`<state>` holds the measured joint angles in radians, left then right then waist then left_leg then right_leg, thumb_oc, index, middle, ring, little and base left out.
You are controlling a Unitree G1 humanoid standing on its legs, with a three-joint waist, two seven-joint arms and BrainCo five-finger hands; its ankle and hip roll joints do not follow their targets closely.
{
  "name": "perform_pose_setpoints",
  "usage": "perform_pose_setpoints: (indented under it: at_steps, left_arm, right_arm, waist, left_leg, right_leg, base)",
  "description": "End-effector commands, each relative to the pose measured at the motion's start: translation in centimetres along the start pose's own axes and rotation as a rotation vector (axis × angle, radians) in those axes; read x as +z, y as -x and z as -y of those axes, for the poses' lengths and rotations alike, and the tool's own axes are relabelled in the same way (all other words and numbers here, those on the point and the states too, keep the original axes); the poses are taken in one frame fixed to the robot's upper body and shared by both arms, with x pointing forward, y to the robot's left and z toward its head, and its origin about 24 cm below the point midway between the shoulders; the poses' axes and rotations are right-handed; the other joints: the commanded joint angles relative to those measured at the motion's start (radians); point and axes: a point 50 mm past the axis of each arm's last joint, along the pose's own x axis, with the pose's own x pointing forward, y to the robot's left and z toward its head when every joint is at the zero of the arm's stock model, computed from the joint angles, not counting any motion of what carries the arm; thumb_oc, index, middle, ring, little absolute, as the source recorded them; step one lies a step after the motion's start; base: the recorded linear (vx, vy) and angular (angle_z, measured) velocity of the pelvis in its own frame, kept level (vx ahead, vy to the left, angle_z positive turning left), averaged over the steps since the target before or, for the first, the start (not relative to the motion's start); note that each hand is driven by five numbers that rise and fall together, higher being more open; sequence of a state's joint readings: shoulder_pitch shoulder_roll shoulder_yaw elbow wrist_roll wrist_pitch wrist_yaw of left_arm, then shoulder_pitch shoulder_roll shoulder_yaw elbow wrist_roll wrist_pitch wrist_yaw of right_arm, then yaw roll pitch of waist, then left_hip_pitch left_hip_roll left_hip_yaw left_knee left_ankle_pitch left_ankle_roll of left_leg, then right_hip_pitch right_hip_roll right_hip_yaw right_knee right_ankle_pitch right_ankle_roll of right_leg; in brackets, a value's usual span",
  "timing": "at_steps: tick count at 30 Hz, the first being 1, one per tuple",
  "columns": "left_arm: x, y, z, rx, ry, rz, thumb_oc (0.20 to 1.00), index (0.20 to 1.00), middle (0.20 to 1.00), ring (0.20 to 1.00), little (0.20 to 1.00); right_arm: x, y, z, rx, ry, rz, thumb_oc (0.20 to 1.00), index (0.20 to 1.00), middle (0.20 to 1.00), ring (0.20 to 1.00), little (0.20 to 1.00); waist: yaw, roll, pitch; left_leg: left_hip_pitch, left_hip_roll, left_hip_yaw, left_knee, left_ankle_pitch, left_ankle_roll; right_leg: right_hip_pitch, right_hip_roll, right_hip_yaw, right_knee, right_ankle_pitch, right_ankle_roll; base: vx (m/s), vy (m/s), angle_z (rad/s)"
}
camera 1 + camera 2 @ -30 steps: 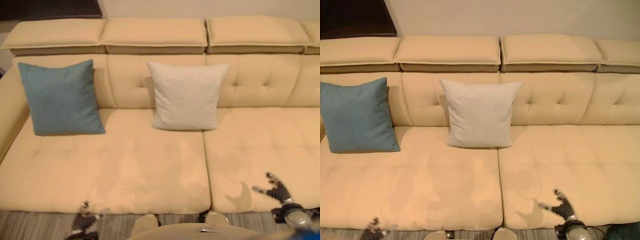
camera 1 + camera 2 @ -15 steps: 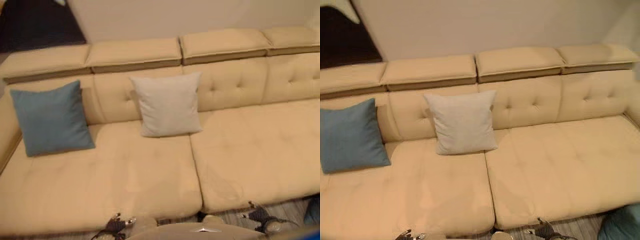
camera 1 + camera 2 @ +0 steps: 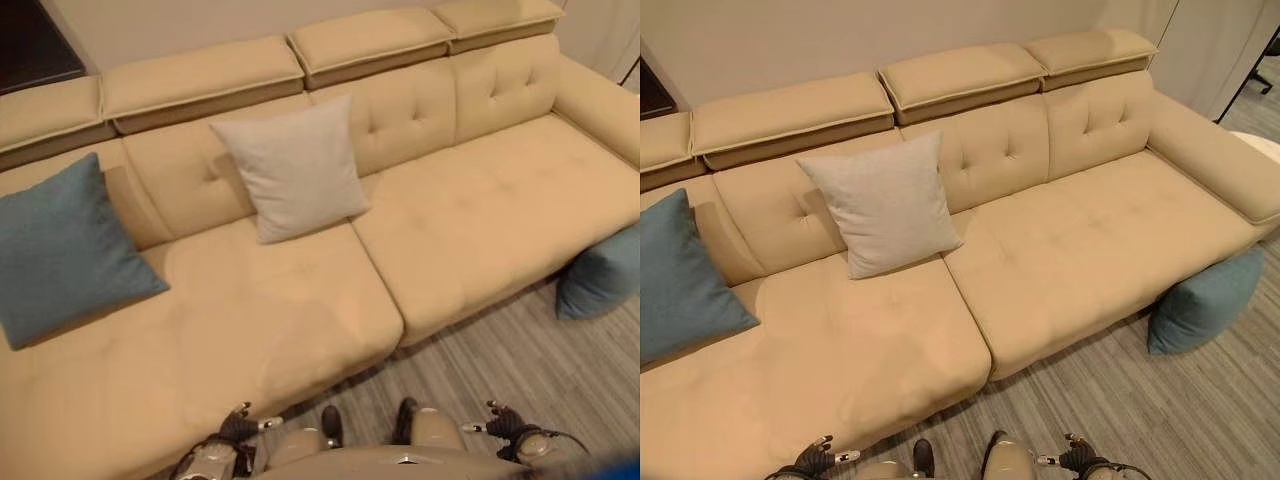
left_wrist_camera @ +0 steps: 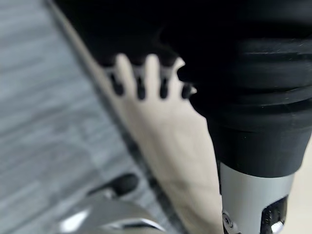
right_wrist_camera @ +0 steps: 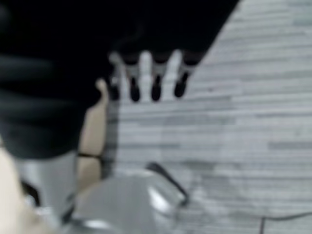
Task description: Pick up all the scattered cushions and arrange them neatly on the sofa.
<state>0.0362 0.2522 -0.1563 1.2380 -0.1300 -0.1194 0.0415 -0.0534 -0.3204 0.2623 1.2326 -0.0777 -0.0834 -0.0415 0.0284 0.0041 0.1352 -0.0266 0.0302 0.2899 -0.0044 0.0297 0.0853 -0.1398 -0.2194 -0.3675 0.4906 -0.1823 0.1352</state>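
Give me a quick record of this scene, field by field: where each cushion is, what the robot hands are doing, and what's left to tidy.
sofa: cream sofa, long seat with an armrest at its right end
cushions on sofa: blue cushion at the left end and pale grey cushion near the middle, both leaning on the backrest
cushion off sofa: blue floor cushion on the grey floor, against the sofa's front right corner
left robot hand: low, open, holding nothing
right robot hand: low, open, holding nothing
left to tidy: the floor cushion
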Motion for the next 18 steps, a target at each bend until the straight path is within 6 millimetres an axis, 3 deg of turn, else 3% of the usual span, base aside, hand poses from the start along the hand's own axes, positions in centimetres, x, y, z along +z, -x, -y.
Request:
perform_pose_setpoints:
  at_steps: [1, 9, 11, 15, 18]
  left_arm:
    - [2.5, -0.4, -0.5, 0.002, -0.008, 0.083, 1.0, 1.0, 1.0, 1.0, 1.0]
    - [3.5, -0.5, 0.6, -0.033, -0.03, 0.108, 1.0, 1.0, 1.0, 1.0, 1.0]
    - [3.7, -0.5, 0.9, -0.04, -0.029, 0.118, 1.0, 1.0, 1.0, 1.0, 1.0]
    - [4.4, -0.6, 2.1, -0.061, -0.019, 0.139, 1.0, 1.0, 1.0, 1.0, 1.0]
    - [4.4, -0.5, 2.3, -0.06, -0.025, 0.141, 1.0, 1.0, 1.0, 1.0, 1.0]
  right_arm:
    - [1.3, -0.2, 0.4, -0.01, 0.042, 0.048, 1.0, 1.0, 1.0, 1.0, 1.0]
    - [0.8, -0.1, 0.0, -0.007, 0.017, 0.04, 1.0, 1.0, 1.0, 1.0, 1.0]
    - [0.6, 0.0, -0.3, 0.002, 0.023, 0.032, 1.0, 1.0, 1.0, 1.0, 1.0]
    - [0.5, -0.1, 0.0, -0.003, 0.022, 0.027, 1.0, 1.0, 1.0, 1.0, 1.0]
    - [0.4, 0.0, -0.2, -0.001, 0.013, 0.02, 1.0, 1.0, 1.0, 1.0, 1.0]
  waist:
    - [0.027, -0.053, -0.03]
    - [-0.018, -0.066, -0.021]
    - [-0.009, -0.071, -0.015]
    - [0.03, -0.079, 0.0]
    - [0.027, -0.075, -0.009]
  left_leg:
    - [0.011, -0.026, -0.066, 0.064, -0.057, -0.106]
    - [-0.019, 0.022, -0.044, 0.103, -0.025, -0.157]
    - [-0.03, 0.019, -0.101, 0.123, -0.025, -0.163]
    - [-0.036, -0.052, -0.367, 0.141, -0.06, -0.169]
    - [-0.016, -0.052, -0.349, 0.103, -0.078, -0.155]
  right_leg:
    - [0.137, 0.046, -0.038, -0.312, 0.145, 0.025]
    - [0.172, 0.117, 0.032, -0.476, 0.16, 0.005]
    - [0.173, 0.126, 0.062, -0.493, 0.168, -0.001]
    - [0.143, 0.138, 0.187, -0.524, 0.219, 0.01]
    - [0.131, 0.137, 0.22, -0.534, 0.238, 0.023]
  base:
    - [-0.13, -0.16, -0.94]
    - [-0.09, -0.178, -0.38]
    - [-0.06, -0.053, -0.32]
    - [-0.09, -0.029, -1.08]
    - [-0.03, 0.037, -1.15]
